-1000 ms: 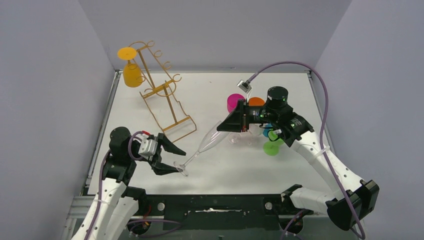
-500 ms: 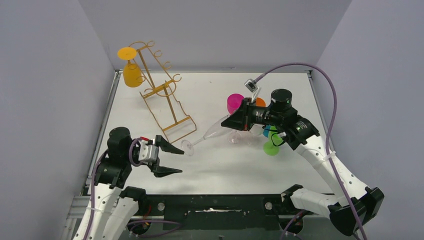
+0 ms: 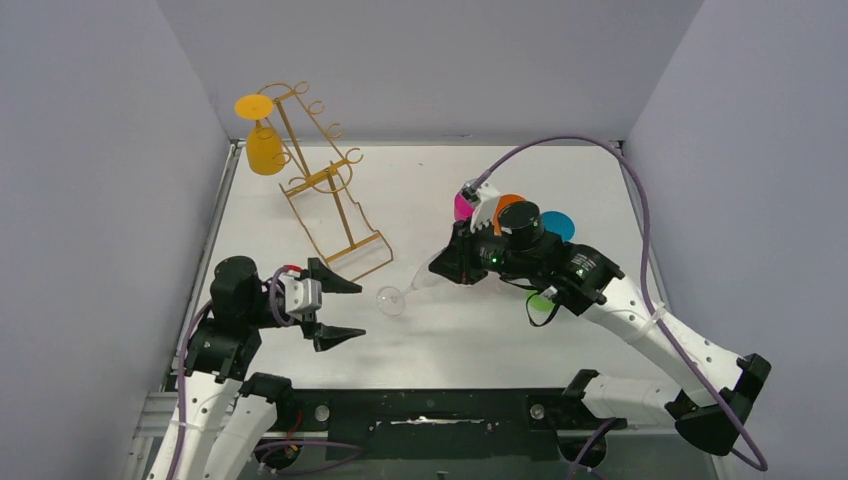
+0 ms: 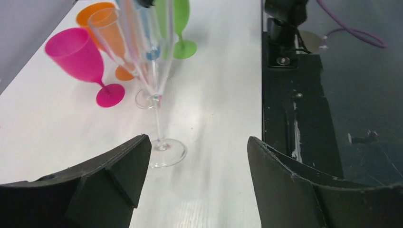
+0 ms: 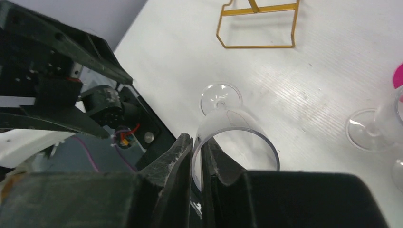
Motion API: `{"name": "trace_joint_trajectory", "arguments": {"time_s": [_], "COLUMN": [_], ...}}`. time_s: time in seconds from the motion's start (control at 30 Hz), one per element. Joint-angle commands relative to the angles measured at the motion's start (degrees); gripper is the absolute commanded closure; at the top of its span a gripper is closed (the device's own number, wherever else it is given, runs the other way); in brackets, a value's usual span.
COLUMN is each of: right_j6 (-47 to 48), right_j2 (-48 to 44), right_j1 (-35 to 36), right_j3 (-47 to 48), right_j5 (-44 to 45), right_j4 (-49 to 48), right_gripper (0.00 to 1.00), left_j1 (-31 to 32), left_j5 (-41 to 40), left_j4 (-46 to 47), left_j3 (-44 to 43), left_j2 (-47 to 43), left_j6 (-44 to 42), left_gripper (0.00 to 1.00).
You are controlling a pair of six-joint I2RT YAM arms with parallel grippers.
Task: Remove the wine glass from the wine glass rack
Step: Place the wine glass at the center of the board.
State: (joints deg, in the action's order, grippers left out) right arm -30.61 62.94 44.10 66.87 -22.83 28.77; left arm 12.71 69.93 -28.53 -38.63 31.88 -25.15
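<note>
A clear wine glass (image 3: 412, 285) hangs tilted, foot down, over the middle of the table. My right gripper (image 5: 197, 142) is shut on its rim, one finger inside the bowl and one outside. Its round foot (image 4: 164, 152) is low by the table, just ahead of my left gripper (image 4: 198, 140). That gripper is open with nothing between its fingers. The gold wine glass rack (image 3: 330, 200) stands at the back left. A yellow wine glass (image 3: 265, 148) hangs upside down on its upper left arm.
Pink (image 3: 462, 205), orange (image 3: 510, 205), blue (image 3: 558, 225) and green (image 3: 540, 300) glasses stand bunched under and behind my right arm, with another clear glass (image 5: 368, 128) among them. The rack's wire base (image 5: 259, 26) lies just beyond the held glass. The table's black front edge (image 4: 294, 118) is to the left gripper's right.
The left gripper has opened wider. The right arm has swung the glass more upright, and its foot has moved right and away from the left gripper.
</note>
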Motion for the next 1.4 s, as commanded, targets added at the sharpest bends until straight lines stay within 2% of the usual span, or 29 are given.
{"name": "trace_joint_trajectory", "arguments": {"time_s": [0.0,0.1,0.17,0.3,0.37,0.5,0.6,0.83,1.03,1.2,1.37], "right_j6": [2.5,1.6,-0.5,-3.1,-4.2,-4.8,-5.8,-11.6,-17.4,-16.9,-15.3], "right_j2": [2.2,3.9,4.6,5.5,5.1,3.4,3.0,5.8,4.0,2.3,2.6], "right_j1": [10.2,14.8,15.4,15.5,15.4,15.4,14.3,13.3,10.3,5.3,4.8], "right_j3": [7.6,8.8,7.3,6.3,5.7,5.6,6.2,8.4,7.4,6.7,6.2], "right_j5": [25.3,35.7,39.6,40.1,41.7,44.8,43.1,38.9,44.9,46.7,47.4], "right_j4": [8.2,12.6,13.2,12.5,12.1,12.8,15.5,24.6,33.2,36.5,36.3], "right_gripper": [1.0,1.0,1.0,1.0,1.0,1.0,1.0,1.0,1.0,1.0,1.0], "left_j1": [0.2,0.2,0.1,0.2,0.2,0.2,0.2,0.2,0.2,0.2,0.2], "left_j5": [-12.6,-20.0,-21.2,-17.4,-18.4,-26.3,-33.4,-39.0,-42.2,-47.9,-51.4], "left_j4": [10.9,15.4,16.4,14.5,12.5,10.0,11.2,13.2,13.7,12.1,9.5], "left_j3": [-1.6,-1.5,-2.5,-6.3,-7.8,-7.8,-6.4,-7.9,-7.8,-7.7,-8.9], "left_j2": [-0.8,-1.2,-1.6,-2.5,-2.5,-2.7,-3.7,-3.8,-4.6,-5.8,-6.4], "left_j6": [15.6,27.9,32.9,31.1,30.7,34.0,37.6,40.5,40.2,38.6,36.5], "left_gripper": [0.23,0.2,0.19,0.19,0.18,0.15,0.13,0.14,0.14,0.12,0.12]}}
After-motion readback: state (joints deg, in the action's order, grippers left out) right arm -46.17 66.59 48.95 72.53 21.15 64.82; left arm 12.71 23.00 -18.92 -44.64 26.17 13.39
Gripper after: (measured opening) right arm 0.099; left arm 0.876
